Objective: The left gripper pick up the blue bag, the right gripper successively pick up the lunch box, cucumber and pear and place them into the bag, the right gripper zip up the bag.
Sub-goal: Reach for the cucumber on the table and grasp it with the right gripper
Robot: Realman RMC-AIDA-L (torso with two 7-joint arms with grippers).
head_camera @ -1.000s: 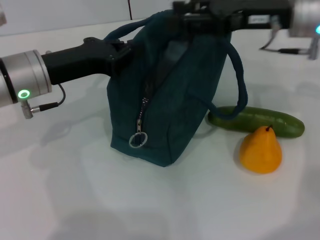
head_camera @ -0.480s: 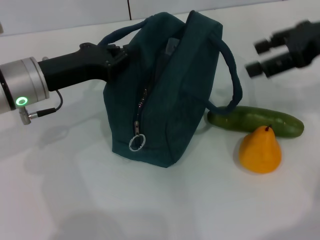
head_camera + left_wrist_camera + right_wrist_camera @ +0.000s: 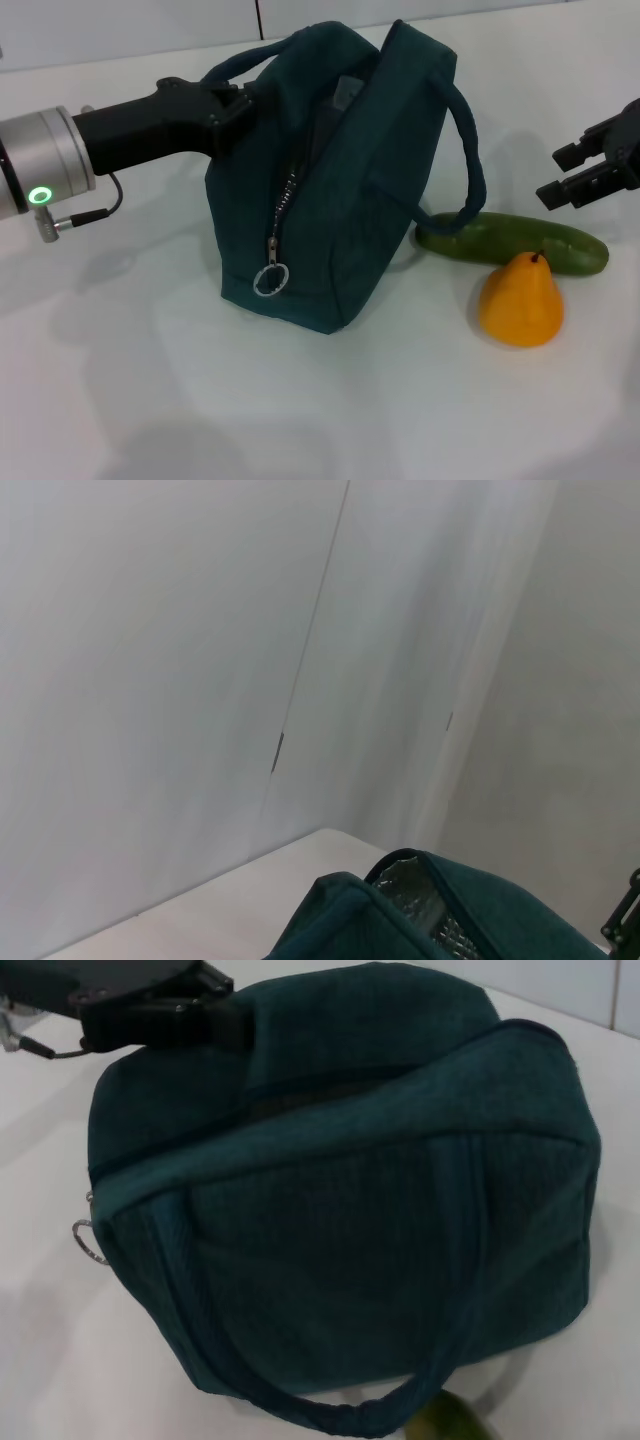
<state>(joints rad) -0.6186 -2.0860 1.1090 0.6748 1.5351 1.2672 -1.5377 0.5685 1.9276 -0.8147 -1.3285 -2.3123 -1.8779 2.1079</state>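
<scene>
head view: left gripper (image 3: pixel 232 108) clamps the blue bag (image 3: pixel 340 190) at its upper edge; right gripper (image 3: pixel 590 170), fingers apart and empty, sits above the cucumber (image 3: pixel 515 243), pear (image 3: pixel 521 300) beside. left wrist view: silvery lining visible. right wrist view: bag fills frame. advice: descend centred across the cucumber, clear of the handle (image 3: pixel 470 165)

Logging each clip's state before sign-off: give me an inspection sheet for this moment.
Surface: white table, bare where visible.
Job's things: blue bag stands open-topped, silvery lining showing; cucumber lies beside it with a bag handle resting on it; pear upright in front of the cucumber; lunch box not seen.
Clutter: nothing seen.
Grippers: left pincer at the bag's top edge; right pincer open, empty, above the cucumber.
Cables: short lead at the left cuff.
Surroundings: white wall panels.
</scene>
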